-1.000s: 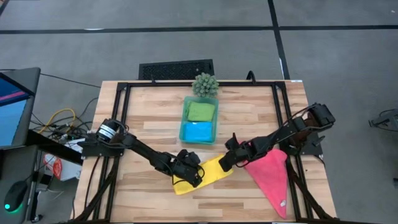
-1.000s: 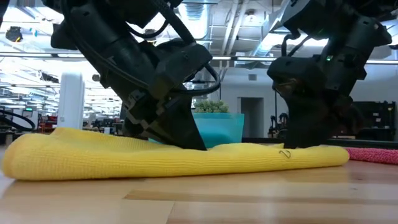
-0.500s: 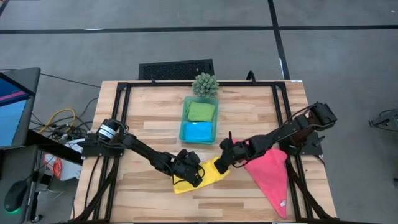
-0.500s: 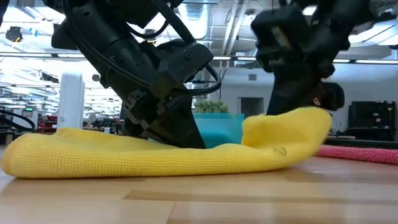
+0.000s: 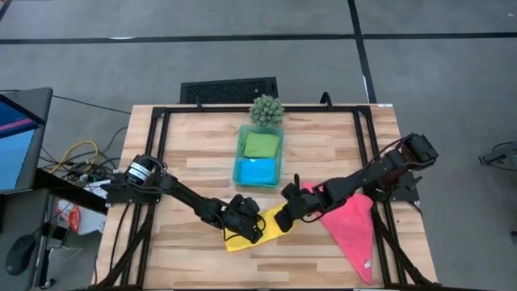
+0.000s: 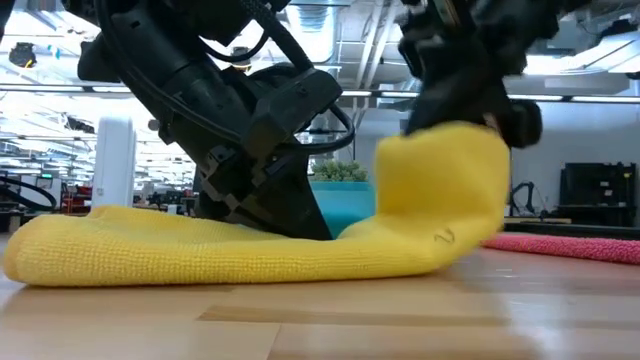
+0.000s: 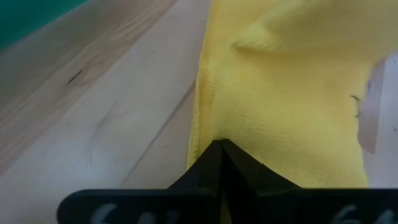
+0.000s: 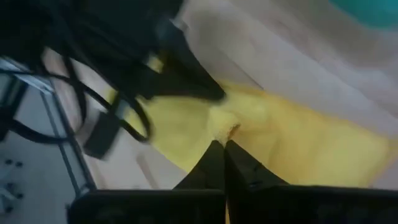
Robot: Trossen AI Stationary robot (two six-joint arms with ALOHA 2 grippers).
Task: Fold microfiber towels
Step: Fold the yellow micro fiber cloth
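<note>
A yellow towel (image 6: 200, 250) lies along the table's near middle (image 5: 273, 220). My left gripper (image 6: 300, 225) stands shut on its flat left part. My right gripper (image 6: 455, 115) is shut on the towel's right end, which is raised and curls over toward the left. A pink towel (image 5: 351, 226) lies spread at the near right. A green towel (image 5: 261, 144) and a blue towel (image 5: 258, 170) lie folded in the teal tray (image 5: 240, 153). My left gripper presses its shut fingertips (image 7: 221, 155) down on the yellow towel close to one long edge (image 7: 200, 124), slanting down from the table's left. The cloth under it lies flat on the table. My right gripper pinches the yellow towel's right end (image 8: 235, 132) between its two fingers, slanting down from the table's right. One layer or several, I cannot tell. That end (image 6: 450, 165) hangs lifted clear and bends over slack, while the remainder lies on the table.
A small spiky green plant (image 5: 266, 109) stands behind the tray at the far middle. A black frame (image 5: 161, 121) runs around the tabletop. Bare wood shows at the far left and far right of the table.
My right gripper has taken hold of the yellow towel's right end, risen, and moved toward the table's left, nearer my left gripper. That end has come up off the table and folds over; the towel's left part stays flat under my left gripper.
</note>
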